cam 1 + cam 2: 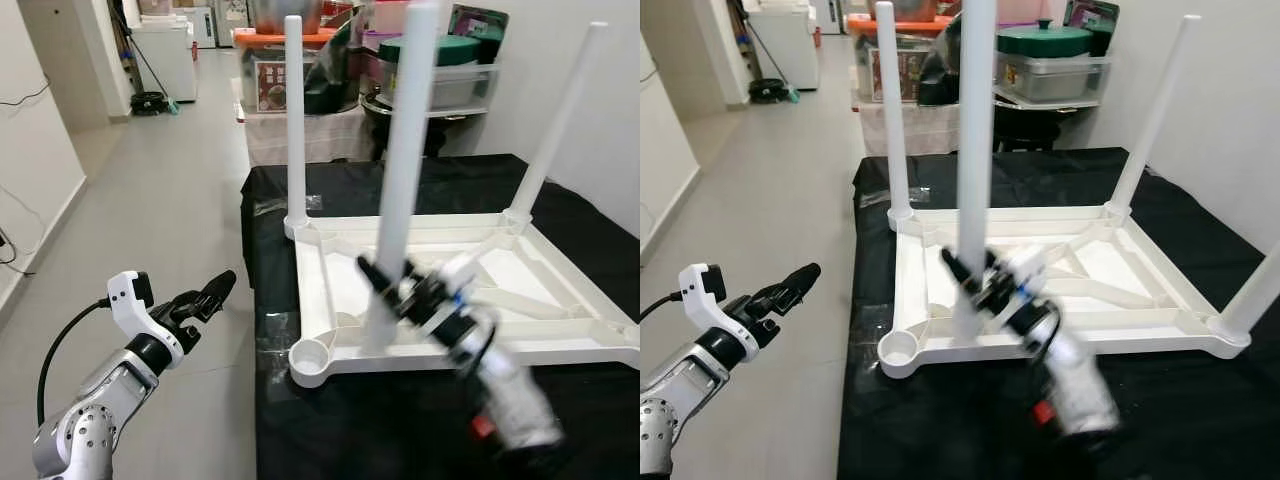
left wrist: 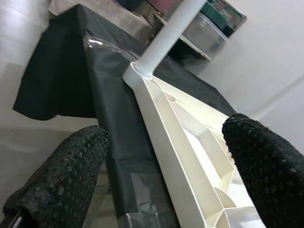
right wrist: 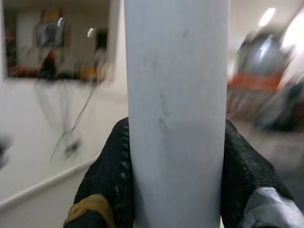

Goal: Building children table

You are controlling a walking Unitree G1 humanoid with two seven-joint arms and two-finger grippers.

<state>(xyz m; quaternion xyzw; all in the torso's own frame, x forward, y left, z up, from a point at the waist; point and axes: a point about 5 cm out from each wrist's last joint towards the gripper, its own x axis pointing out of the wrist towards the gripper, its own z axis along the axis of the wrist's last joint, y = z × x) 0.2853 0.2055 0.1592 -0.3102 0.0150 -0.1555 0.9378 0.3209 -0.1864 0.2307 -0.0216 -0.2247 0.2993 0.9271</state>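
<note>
A white children's table (image 1: pixel 560 345) lies upside down on a black-covered worktop (image 1: pixel 400 430). Two white legs stand in its far corners, the far left leg (image 1: pixel 295 120) and the far right leg (image 1: pixel 560 120); a third stands in the near right corner (image 1: pixel 1260 290). The near left corner socket (image 1: pixel 315 355) is empty. My right gripper (image 1: pixel 385 285) is shut on a fourth white leg (image 1: pixel 405 170), held almost upright with its foot inside the frame just right of that socket. Its fingers (image 3: pixel 111 175) clasp the leg (image 3: pixel 175 95). My left gripper (image 1: pixel 205 295) hovers open over the floor, left of the worktop.
Plastic storage boxes (image 1: pixel 285 75) and a green-lidded pot (image 1: pixel 445 60) are stacked behind the worktop. A white appliance (image 1: pixel 165 55) stands down the corridor. A white wall (image 1: pixel 610 130) runs along the right. Grey floor (image 1: pixel 170 200) lies open at the left.
</note>
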